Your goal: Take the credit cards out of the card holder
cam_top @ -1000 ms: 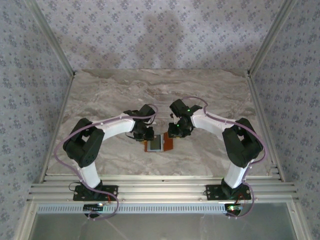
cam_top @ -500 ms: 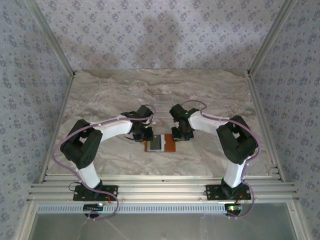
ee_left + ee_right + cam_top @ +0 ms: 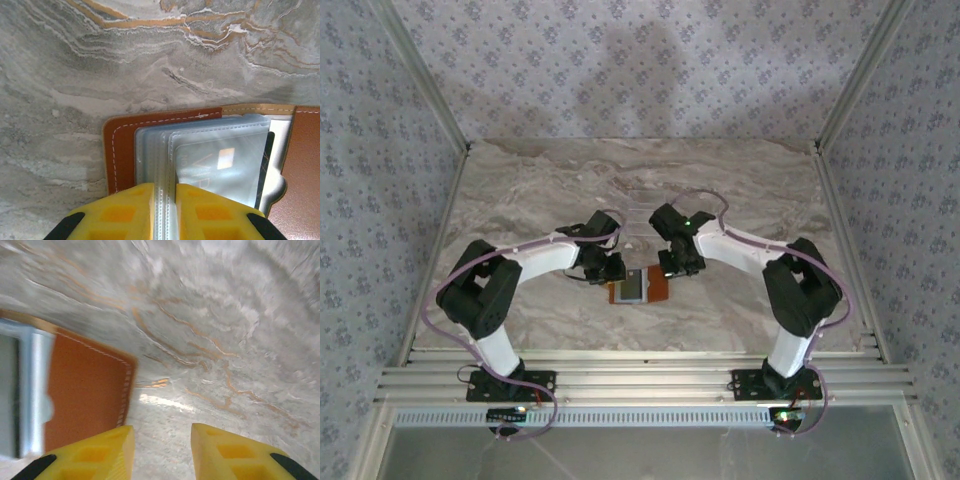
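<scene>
Top view: the holder (image 3: 641, 287) lies open near the middle of the table (image 3: 740, 190), long axis left to right. The left gripper (image 3: 612, 268) is at its left end and the right gripper (image 3: 678, 265) at its right end.

Left wrist: the left gripper (image 3: 165, 196) is part open over the holder's clear sleeves (image 3: 155, 150). A card (image 3: 222, 165) sits in them, just right of the fingers.

Right wrist: the right gripper (image 3: 162, 440) is spread over bare table, gripping nothing. The holder (image 3: 85, 390) lies to its left, so this arm looks the one to reach in.
</scene>
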